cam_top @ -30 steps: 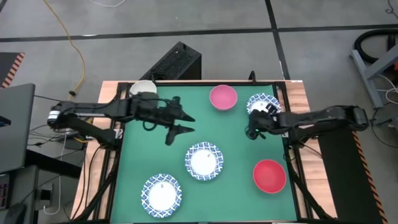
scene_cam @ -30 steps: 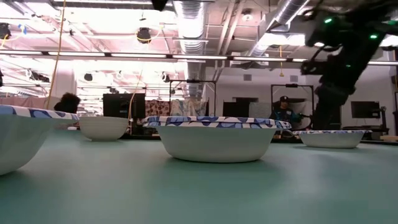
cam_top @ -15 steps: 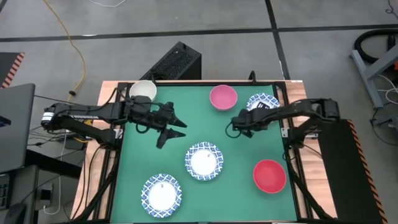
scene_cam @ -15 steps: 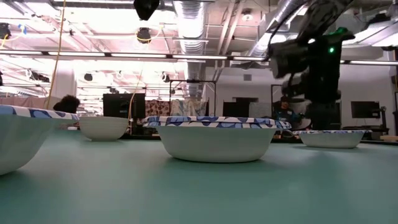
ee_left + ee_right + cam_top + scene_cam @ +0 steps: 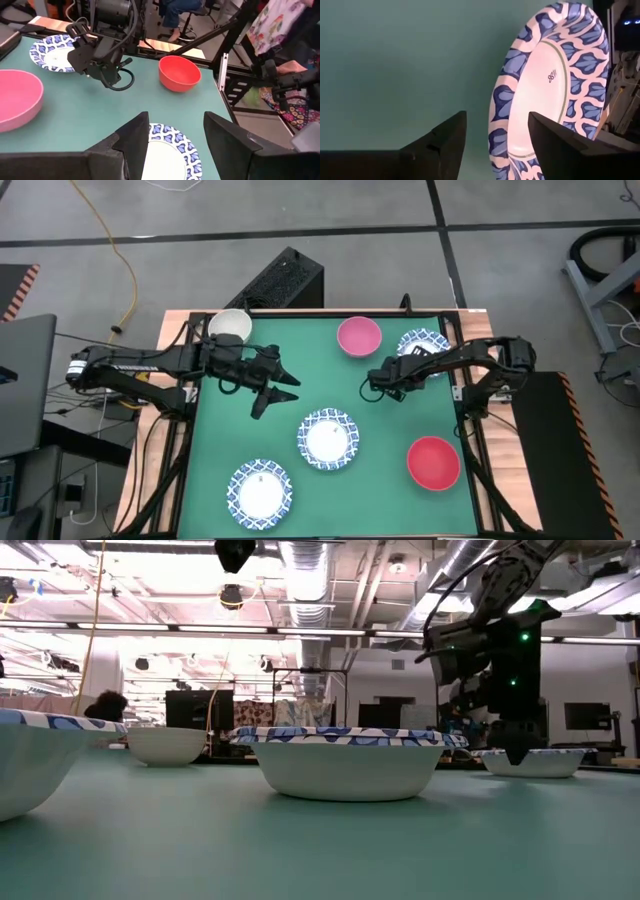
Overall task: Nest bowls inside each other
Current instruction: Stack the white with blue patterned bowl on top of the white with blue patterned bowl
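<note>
right arm (image 5: 383, 385) swung inward, both fingers apart, three blue-rimmed bowls (image 5: 327, 438), one pink (image 5: 359, 336)

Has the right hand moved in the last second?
Yes. In the high view the right hand has swung left, its fingers still at the blue-rimmed bowl at the table's right edge, and is now below the pink bowl.

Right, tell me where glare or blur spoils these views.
Low view: the ceiling lights blow out to white, the near bowl at the edge is soft, and the right gripper is a dark shape against the bright room. Right wrist view: the dark fingers up close are blurred. High view: evenly lit, with no strong glare on the green table.
</note>
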Robot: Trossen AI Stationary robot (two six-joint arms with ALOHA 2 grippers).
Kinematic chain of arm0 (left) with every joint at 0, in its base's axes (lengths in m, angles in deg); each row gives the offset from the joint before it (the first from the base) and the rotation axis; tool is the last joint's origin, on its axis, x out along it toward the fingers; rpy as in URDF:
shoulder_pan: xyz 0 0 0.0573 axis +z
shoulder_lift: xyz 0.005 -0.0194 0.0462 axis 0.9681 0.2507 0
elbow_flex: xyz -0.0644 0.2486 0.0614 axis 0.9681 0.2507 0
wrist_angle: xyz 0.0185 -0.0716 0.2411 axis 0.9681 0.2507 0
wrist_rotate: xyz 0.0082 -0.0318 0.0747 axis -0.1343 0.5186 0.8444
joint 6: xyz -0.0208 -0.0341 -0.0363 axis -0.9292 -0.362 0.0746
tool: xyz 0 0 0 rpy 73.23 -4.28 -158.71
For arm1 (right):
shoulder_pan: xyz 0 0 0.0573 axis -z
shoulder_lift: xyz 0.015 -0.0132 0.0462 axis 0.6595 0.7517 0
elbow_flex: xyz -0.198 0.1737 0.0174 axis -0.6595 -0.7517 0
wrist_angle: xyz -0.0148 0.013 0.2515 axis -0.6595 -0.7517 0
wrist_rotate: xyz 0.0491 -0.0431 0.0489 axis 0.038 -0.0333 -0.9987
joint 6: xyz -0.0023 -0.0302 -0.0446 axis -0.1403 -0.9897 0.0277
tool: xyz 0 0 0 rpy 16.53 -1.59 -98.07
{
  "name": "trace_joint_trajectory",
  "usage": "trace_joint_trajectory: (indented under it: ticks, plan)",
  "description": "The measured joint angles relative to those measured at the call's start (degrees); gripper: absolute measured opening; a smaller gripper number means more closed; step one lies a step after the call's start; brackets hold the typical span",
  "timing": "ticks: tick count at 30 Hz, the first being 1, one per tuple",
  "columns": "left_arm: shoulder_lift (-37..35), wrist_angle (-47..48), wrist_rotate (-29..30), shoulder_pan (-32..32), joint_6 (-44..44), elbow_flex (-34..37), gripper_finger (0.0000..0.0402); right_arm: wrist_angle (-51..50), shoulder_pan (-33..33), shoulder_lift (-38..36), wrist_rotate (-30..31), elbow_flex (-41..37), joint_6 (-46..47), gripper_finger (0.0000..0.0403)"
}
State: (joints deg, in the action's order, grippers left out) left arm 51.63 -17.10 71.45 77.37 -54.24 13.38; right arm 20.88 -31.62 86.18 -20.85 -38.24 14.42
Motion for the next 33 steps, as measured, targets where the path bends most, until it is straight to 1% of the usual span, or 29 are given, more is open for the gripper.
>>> trace_joint_trajectory:
  ticks: [5,8,10,12,16,17,21,24,29,33]
  plan:
    - [0.16,1.12,0.86,0.00,0.00,0.00,0.0178,0.30,0.31,2.33,0.28,-0.99,-0.05,0.0210]
    - [0.16,2.04,1.65,0.00,0.00,0.00,0.0178,0.11,0.26,4.55,1.97,-1.67,0.46,0.0184]
    - [0.16,2.50,2.25,0.00,-0.03,0.00,0.0178,0.21,0.05,5.93,2.49,-1.73,0.61,0.0154]
    - [0.16,2.52,2.67,0.00,-0.07,0.00,0.0178,0.21,-0.47,6.94,3.37,-1.73,0.94,0.0114]
    - [0.16,2.98,4.55,0.00,-0.03,0.00,0.0178,0.06,-1.78,6.94,3.90,-1.67,1.44,0.0027]
    - [0.16,2.98,4.89,0.00,-0.04,0.00,0.0178,0.13,-2.23,6.60,3.91,-1.66,1.44,0.0016]
    - [0.16,2.98,6.65,0.00,0.35,0.00,0.0178,-0.49,-4.39,3.69,4.44,-1.62,2.61,0.0017]
    - [0.16,2.95,6.90,0.02,0.42,0.00,0.0178,-2.23,-6.78,0.62,4.59,-1.43,4.02,0.0011]
    - [0.16,3.19,6.89,0.02,0.39,0.00,0.0178,-5.29,-13.01,-5.50,7.46,1.11,4.82,0.0007]
    - [0.16,4.74,6.87,0.02,-0.04,0.00,0.0178,-7.90,-18.50,-9.68,7.69,4.70,4.16,0.0007]
